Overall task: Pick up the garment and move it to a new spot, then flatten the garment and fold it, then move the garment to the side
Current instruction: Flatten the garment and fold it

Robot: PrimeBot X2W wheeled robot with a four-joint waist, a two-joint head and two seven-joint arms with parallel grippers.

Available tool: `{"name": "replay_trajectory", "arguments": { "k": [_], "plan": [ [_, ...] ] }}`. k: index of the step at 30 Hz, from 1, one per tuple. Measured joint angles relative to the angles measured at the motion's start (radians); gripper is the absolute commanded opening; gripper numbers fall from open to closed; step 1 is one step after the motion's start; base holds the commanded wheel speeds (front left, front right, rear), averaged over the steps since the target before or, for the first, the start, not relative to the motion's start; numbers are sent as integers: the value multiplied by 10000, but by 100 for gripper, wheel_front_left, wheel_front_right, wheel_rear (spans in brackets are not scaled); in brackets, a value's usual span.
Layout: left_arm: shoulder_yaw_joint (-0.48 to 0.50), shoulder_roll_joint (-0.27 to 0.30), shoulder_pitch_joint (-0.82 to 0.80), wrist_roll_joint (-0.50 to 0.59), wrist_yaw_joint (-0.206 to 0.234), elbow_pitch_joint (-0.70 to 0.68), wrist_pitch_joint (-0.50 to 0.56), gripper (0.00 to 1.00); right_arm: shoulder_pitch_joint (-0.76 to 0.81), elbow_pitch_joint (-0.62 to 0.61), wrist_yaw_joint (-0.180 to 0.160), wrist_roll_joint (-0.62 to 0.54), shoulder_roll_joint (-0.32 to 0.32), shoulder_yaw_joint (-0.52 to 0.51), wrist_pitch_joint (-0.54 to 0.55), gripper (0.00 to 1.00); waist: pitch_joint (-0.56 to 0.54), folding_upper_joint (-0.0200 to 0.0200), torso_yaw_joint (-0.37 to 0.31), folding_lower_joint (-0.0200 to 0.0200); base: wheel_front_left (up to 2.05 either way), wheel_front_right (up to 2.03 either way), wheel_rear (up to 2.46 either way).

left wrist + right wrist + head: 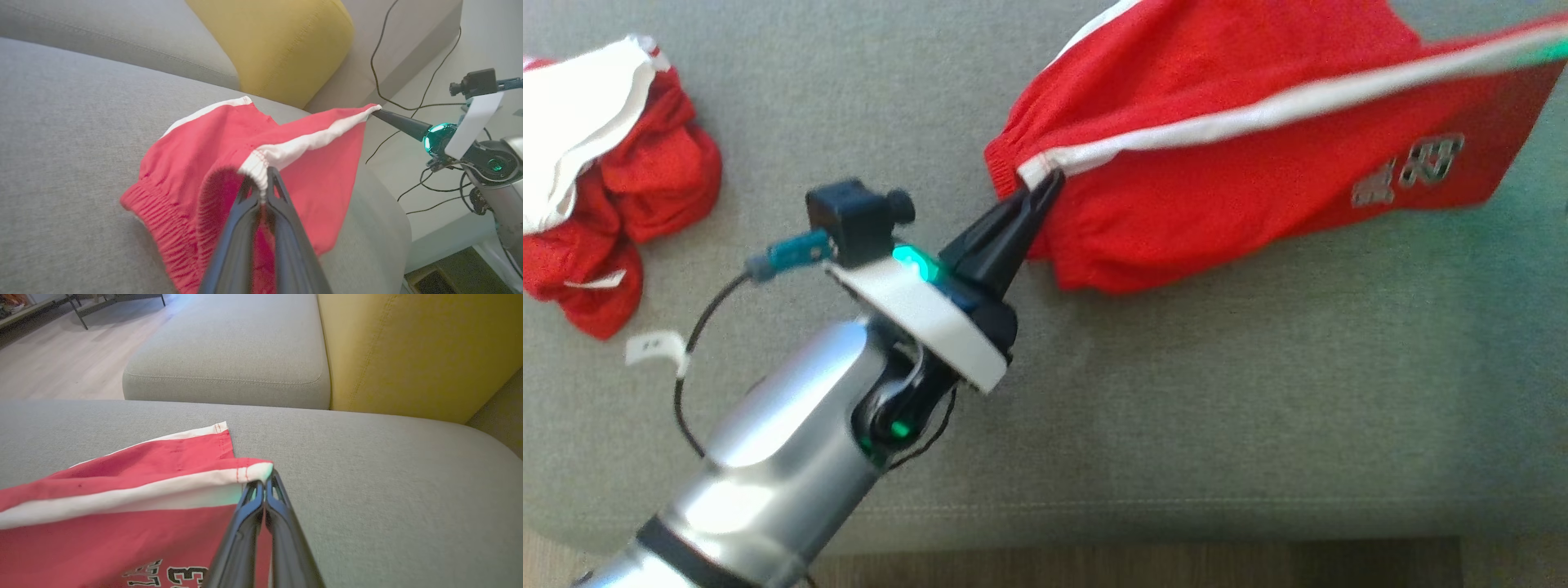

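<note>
Holding the red shorts (1241, 147) up over the grey sofa (1258, 392), pulled long between two grippers. Pinching the stretchy waist end with the left gripper (1047, 181), jaws squeezed tight on the cloth right where the white stripe (1258, 110) begins. Pinching the far leg end of that same stripe with the right gripper (265, 485), jaws pressed together on the hem corner too. Gripping both ends of one edge most likely to pull the stripe into a straight line, so no bunching when laid down. Letting the rest hang below like a flag, with the low part sagging down to the seat (touching it or just above, hard to tell). Showing a number (1413, 167) on the leg, facing up. Well apart from the other red clothes (613, 188) heaped at the left end of the sofa, and away from the yellow cushion (282, 45) at the back. Looks like the carrying step: picked up, not yet laid flat, not yet folded. Next, probably lowering both ends together onto a bare bit of seat, with the pull kept on, to land smooth.
</note>
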Motion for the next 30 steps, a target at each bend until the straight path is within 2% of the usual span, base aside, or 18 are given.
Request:
{"name": "replay_trajectory", "arguments": {
  "k": [4, 9, 22, 27, 28, 29, 30],
  "plan": [
    [81, -514, -623, -882, 0, 788, 48, 0, -1446, 1103, 0, -420, -90, 405, 334, 0, 370, 0, 247, 0, 0, 0, 0],
    [234, -792, -1412, -1544, 0, 1438, -6, 0, -2929, 2472, 0, -673, -382, 1007, 387, 0, 824, 0, 523, 1, 0, 0, 0],
    [94, -1381, -2518, -1714, 0, 2890, -408, 0, -5617, 5733, 0, -1335, -907, 2368, -1051, 0, 1544, 0, 1184, 0, 0, 0, 0],
    [61, -1469, -2687, -1712, 0, 3170, -420, 0, -6230, 6807, 0, -1145, -920, 2792, -1590, 0, 1643, 0, 1301, -1, 0, 0, 0],
    [58, -1492, -2701, -1707, 0, 3206, -422, 6, -6309, 6991, 0, -1143, -922, 2826, -1728, 0, 1656, 0, 1316, -2, 0, 0, 0],
    [59, -1521, -2715, -1691, 0, 3218, -422, 36, -6351, 7141, 0, -1116, -924, 2880, -1831, 26, 1668, 0, 1325, -2, 0, 0, 0],
    [56, -1544, -2746, -1624, 0, 3252, -424, 36, -6392, 7290, 0, -1022, -924, 2922, -1967, 26, 1681, 0, 1330, -2, 0, 0, 0]
  ]
}}
